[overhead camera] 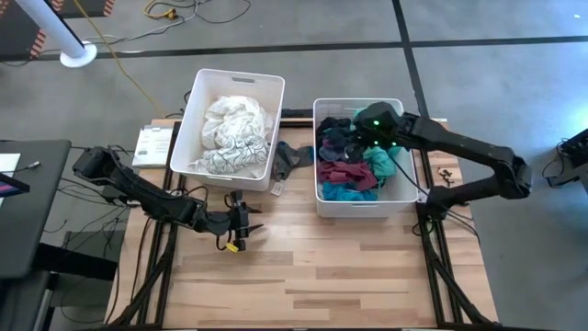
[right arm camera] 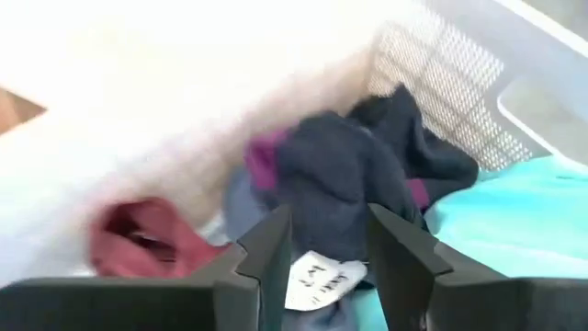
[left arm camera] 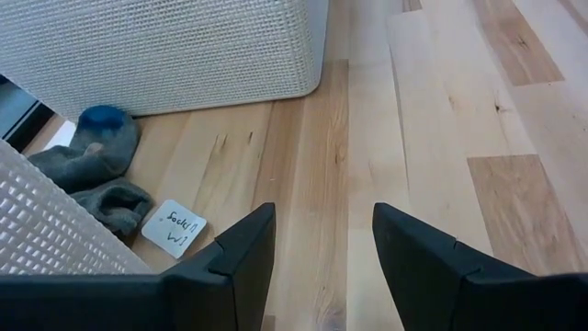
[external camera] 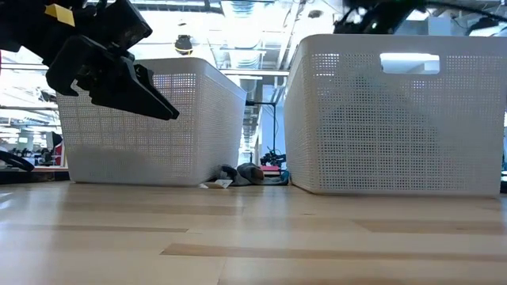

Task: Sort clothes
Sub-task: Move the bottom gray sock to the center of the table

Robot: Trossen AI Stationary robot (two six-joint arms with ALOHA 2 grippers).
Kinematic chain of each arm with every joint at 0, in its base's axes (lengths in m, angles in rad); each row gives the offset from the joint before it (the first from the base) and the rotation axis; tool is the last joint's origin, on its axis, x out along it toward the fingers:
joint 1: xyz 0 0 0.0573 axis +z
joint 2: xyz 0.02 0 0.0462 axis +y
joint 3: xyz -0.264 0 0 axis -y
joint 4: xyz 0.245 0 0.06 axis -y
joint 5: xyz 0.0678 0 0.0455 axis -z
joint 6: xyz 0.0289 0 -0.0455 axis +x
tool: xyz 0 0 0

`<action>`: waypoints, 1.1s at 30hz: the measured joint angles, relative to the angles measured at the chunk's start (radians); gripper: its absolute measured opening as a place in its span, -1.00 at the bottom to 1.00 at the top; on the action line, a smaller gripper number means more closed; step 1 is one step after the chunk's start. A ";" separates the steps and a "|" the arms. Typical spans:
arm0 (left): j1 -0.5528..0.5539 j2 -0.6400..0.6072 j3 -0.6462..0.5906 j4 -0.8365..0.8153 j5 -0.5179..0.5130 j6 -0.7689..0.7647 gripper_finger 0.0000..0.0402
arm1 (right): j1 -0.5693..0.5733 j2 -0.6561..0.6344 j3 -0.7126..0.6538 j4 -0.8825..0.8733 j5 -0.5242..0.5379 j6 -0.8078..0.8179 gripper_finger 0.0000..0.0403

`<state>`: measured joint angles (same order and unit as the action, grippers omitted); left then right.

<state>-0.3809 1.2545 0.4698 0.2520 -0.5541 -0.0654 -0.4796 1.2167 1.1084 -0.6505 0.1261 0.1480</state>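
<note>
A pale wooden table (overhead camera: 322,267) carried two white bins side by side. The right gripper (right arm camera: 326,262) hung inside the right bin (overhead camera: 363,207), jaws parted and empty, directly above the dark clothes (overhead camera: 354,161). A grey sock (left arm camera: 96,175) lay in the gap between the bins, just ahead of the left gripper (left arm camera: 322,253), which hovered open and empty. Its long axis ran along the gap. Neither arm was clearly nearer. White clothes (overhead camera: 234,133) filled the left bin (overhead camera: 197,101).

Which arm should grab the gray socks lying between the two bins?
Probably the left. The left gripper hangs open low over the table in front of the bins, with the socks in its view. The right gripper is open over the dark clothes.
</note>
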 joint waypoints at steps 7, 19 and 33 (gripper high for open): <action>0.000 0.000 0.000 0.000 0.000 0.000 -0.10 | 0.101 -0.069 0.000 0.037 0.002 0.020 -0.21; 0.000 0.000 0.000 0.000 0.000 0.001 -0.10 | 0.362 -0.053 0.001 0.249 0.003 -0.026 -0.21; 0.017 0.008 0.000 0.085 -0.002 0.121 -0.14 | 0.637 0.038 0.001 0.299 0.006 -0.076 -0.21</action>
<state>-0.3635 1.2625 0.4694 0.3374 -0.5556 0.0558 0.1574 1.2549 1.1095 -0.3517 0.1326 0.0720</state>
